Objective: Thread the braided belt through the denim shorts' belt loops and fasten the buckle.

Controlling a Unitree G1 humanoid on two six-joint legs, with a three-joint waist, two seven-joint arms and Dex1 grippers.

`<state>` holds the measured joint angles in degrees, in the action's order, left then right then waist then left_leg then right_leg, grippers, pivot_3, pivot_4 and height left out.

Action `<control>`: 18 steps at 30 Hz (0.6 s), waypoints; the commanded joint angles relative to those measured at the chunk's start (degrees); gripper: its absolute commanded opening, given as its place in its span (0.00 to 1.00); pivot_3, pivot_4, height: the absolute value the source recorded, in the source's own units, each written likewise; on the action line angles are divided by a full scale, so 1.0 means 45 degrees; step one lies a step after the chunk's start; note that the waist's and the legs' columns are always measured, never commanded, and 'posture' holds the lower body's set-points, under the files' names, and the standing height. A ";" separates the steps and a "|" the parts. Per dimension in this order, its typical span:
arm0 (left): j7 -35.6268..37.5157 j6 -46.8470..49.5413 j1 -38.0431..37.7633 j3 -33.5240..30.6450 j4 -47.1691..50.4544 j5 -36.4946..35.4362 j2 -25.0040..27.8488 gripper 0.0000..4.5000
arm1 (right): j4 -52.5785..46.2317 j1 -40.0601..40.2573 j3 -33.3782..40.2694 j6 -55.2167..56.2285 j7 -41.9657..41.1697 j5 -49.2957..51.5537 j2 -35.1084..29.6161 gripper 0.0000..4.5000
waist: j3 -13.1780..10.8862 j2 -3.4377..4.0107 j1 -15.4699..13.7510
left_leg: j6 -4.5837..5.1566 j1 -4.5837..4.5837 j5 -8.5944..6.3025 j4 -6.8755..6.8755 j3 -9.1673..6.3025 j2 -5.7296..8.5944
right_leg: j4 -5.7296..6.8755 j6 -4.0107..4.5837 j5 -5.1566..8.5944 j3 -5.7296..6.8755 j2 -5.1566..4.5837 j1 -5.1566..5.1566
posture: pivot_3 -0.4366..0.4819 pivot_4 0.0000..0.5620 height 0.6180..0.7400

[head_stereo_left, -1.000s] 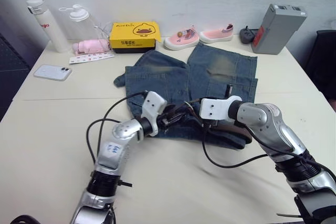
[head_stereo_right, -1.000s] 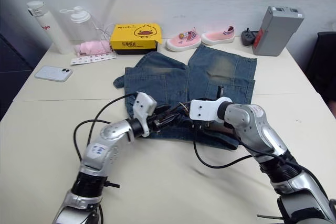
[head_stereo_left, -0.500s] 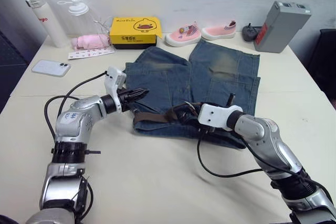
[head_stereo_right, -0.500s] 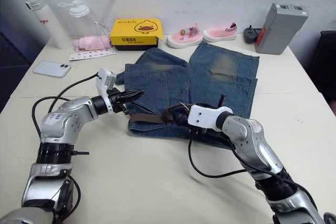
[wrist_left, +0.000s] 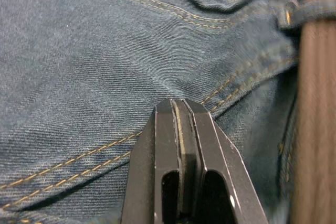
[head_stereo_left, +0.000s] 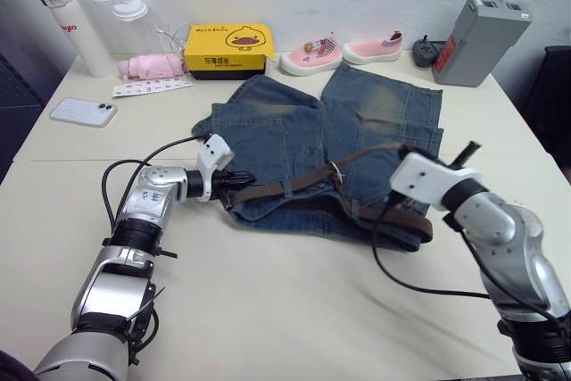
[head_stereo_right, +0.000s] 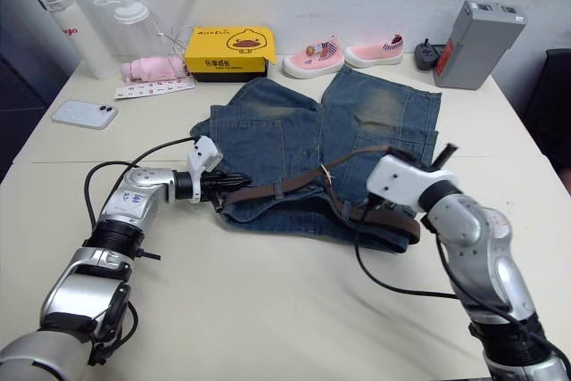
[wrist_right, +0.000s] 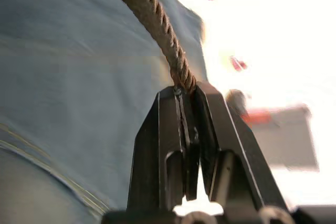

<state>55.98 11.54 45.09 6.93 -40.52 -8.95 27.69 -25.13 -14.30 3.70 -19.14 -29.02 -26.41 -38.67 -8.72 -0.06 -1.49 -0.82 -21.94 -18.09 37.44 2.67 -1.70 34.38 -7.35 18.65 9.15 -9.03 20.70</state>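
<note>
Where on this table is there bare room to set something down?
Free: the near tabletop in front of the faded blue denim shorts, and the strip between the white phone and shorts. Crowded: the far edge, with bottles, yellow box, pink shoes, grey box.

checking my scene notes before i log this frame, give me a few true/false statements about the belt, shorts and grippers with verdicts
1. The right gripper is shut on the braided belt. True.
2. The left gripper is wide open above the phone. False: its fingers are closed together, at the waistband of the denim shorts.
3. The belt passes under a belt loop on the waistband. True.
4. The yellow box lies on top of the shorts. False: it sits on the table beyond them, beside the pink shoes.
5. The belt hangs off the table edge. False: it runs across the shorts up to the right gripper.
</note>
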 commanded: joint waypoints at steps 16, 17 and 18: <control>0.0845 0.1870 -0.0506 -0.1513 0.6050 -0.3037 -0.0686 0.61 | -0.0990 -0.0946 -0.2482 0.0747 -0.0615 -0.0474 0.0539 0.00 | -0.0080 -0.0086 0.0067 | 0.0005 -0.0150 -0.0002 0.0145 -0.0003 0.0000 | 0.0221 0.0000 0.0000 0.0004 -0.0038 0.0188 | 0.48 0.27 0.53; 0.0720 0.2156 -0.0643 -0.1356 0.6846 -0.3166 -0.0816 0.70 | -0.0955 -0.1025 -0.2598 0.0715 -0.0648 -0.0563 0.0585 0.00 | -0.0080 -0.0085 0.0061 | 0.0005 -0.0148 -0.0002 0.0145 -0.0007 0.0000 | 0.0231 0.0000 0.0000 0.0003 -0.0041 0.0188 | 0.48 0.27 0.53; 0.0457 0.2385 -0.0774 -0.1164 0.7529 -0.3207 -0.1030 0.70 | -0.0928 -0.1094 -0.2722 0.0681 -0.0703 -0.0671 0.0611 0.00 | -0.0080 -0.0085 0.0064 | 0.0005 -0.0145 -0.0003 0.0145 -0.0011 0.0002 | 0.0239 0.0000 0.0000 0.0003 -0.0044 0.0188 | 0.48 0.27 0.53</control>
<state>58.97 20.06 42.74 0.71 -13.11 -21.34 24.24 -27.20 -18.56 -8.18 -15.96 -31.88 -28.22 -36.06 -9.08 -0.44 -1.20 -0.80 -22.57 -18.11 38.10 2.62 -1.69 35.50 -7.35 18.65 9.17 -9.23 21.54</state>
